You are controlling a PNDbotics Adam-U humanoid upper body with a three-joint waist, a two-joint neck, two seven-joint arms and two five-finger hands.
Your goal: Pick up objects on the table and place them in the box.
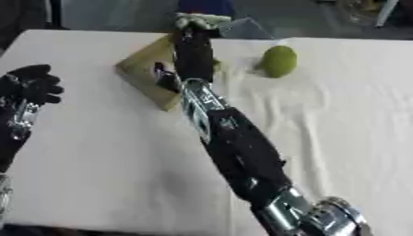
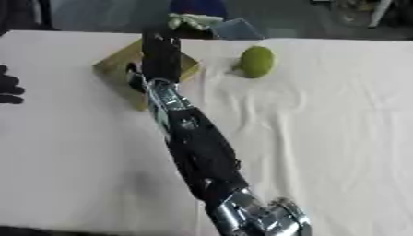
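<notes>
**Spotter:** Where's your right arm [image 1: 242, 156]?

**Me:** It comes in from the lower right corner and runs diagonally across the middle of the bench [image 1: 105, 175], reaching to the far side. My right hand [image 1: 193, 50] is over the box [image 1: 144, 69], a tan, shallow thing sitting cornerwise near the far edge.

**Spotter:** Is the hand holding anything?

**Me:** No. I see the back of the hand and the wrist; the fingers point away from me over the far edge of the box. There is something pale, white-green, right at the fingertip end [image 1: 202, 19], but the hand doesn't have hold of it; it just lies beyond.

**Spotter:** What's left to pick up?

**Me:** A green round fruit [image 1: 279, 61], lying on the cloth to the right of the box, near it but not touching. The cloth is creased around it.

**Spotter:** Room to move?

**Me:** The near half of the bench is bare on both sides of my arm. The far edge is close behind the box and the fruit, with a blue shape [image 2: 197, 8] and a grey flat piece [image 2: 235, 28] just past it. The arm itself covers part of the box, so I can't see inside.

**Spotter:** Left hand?

**Me:** My left hand [image 1: 32, 85] sits at the left edge, raised off the bench, fingers spread open, with nothing in it, well apart from the box.
</notes>
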